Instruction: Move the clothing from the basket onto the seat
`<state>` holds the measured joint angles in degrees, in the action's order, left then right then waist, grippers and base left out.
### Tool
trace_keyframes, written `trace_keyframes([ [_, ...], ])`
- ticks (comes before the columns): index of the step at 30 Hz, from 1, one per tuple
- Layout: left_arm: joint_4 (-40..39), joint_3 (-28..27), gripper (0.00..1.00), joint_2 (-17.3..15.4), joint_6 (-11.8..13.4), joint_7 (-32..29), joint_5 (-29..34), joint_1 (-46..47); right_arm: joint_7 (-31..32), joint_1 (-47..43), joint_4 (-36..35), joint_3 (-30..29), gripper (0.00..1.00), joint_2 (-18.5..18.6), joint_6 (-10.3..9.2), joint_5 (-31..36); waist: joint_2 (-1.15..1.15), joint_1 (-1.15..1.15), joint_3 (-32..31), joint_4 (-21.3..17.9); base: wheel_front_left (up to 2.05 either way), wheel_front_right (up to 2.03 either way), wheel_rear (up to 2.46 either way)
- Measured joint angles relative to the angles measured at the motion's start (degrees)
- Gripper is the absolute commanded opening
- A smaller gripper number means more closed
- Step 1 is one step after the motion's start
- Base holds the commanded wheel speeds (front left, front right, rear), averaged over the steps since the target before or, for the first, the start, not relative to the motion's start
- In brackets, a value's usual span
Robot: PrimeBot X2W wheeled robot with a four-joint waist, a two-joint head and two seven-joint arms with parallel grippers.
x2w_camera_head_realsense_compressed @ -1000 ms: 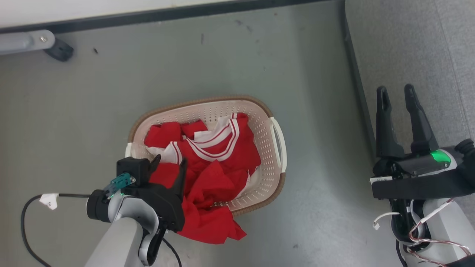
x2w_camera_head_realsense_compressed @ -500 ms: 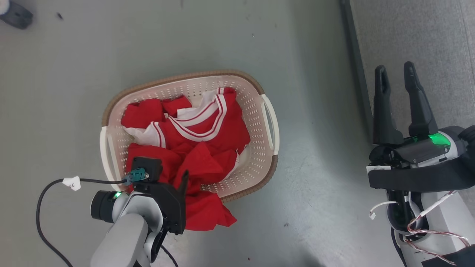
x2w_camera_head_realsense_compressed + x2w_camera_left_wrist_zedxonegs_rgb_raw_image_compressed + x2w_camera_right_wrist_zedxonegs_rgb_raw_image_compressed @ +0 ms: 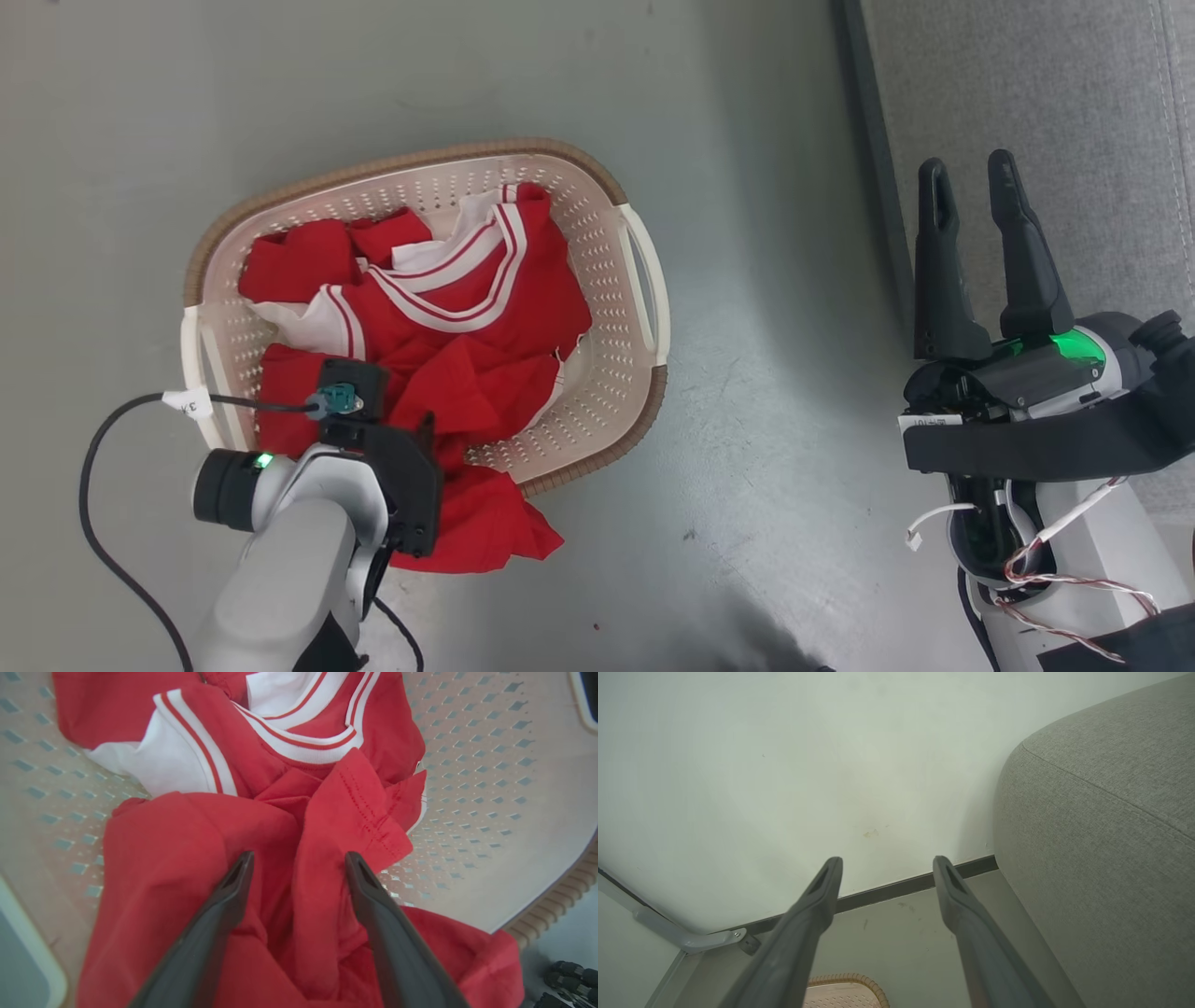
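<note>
The cream basket [image 3: 392, 168] with a brown rim stands on the floor, full of red clothing [image 3: 467, 308] with white striped trim. One red piece hangs over the near rim onto the floor. My left gripper [image 3: 400, 415] points down into the pile near that rim. In the left wrist view my left gripper [image 3: 300, 856] is open, with a fold of red clothing [image 3: 336, 812] lying between its fingers. My right gripper [image 3: 966, 166] is open and holds nothing, over the edge of the grey seat [image 3: 1046, 84]. The right wrist view shows my right gripper [image 3: 887, 861] beside the seat [image 3: 1101, 812].
Smooth grey-green floor [image 3: 775, 327] separates basket and seat. A black cable with a white tag [image 3: 187, 401] loops from my left wrist. The right wrist view shows a pale wall, a dark baseboard [image 3: 887, 891], a grey metal leg [image 3: 691, 940] and the basket rim [image 3: 850, 980].
The head camera has shifted, so basket and seat sit further left and higher. My left gripper has tipped further down into the red clothing. Both grippers stay open.
</note>
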<state>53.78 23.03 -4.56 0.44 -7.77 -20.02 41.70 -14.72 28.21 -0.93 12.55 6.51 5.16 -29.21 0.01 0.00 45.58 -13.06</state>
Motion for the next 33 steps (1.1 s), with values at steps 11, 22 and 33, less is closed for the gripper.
trace_keyframes([
  [11, 5.6, 3.7, 1.00, 0.2, 3.0, -4.4, 4.1, 4.4, 0.0, 0.6, 1.1, -0.6, 1.00, -0.2, 0.74, 0.1, -0.01, 0.00, 1.1, -1.2, 0.00, 0.00, 0.00],
  [22, 11.4, 5.7, 0.82, 0.5, 4.0, -11.7, 6.1, 6.3, 0.0, 0.6, 1.3, -1.0, 1.00, -0.6, 0.90, 0.6, -0.01, 0.00, 0.6, -1.4, 0.00, 0.00, 0.00],
  [33, 11.8, 5.7, 0.00, 1.2, 1.5, -12.6, 5.4, 6.9, 0.0, 0.5, 1.5, -1.5, 1.00, -0.8, 1.40, 1.1, -0.02, -0.01, -0.1, -1.0, 0.00, 0.00, 0.00],
])
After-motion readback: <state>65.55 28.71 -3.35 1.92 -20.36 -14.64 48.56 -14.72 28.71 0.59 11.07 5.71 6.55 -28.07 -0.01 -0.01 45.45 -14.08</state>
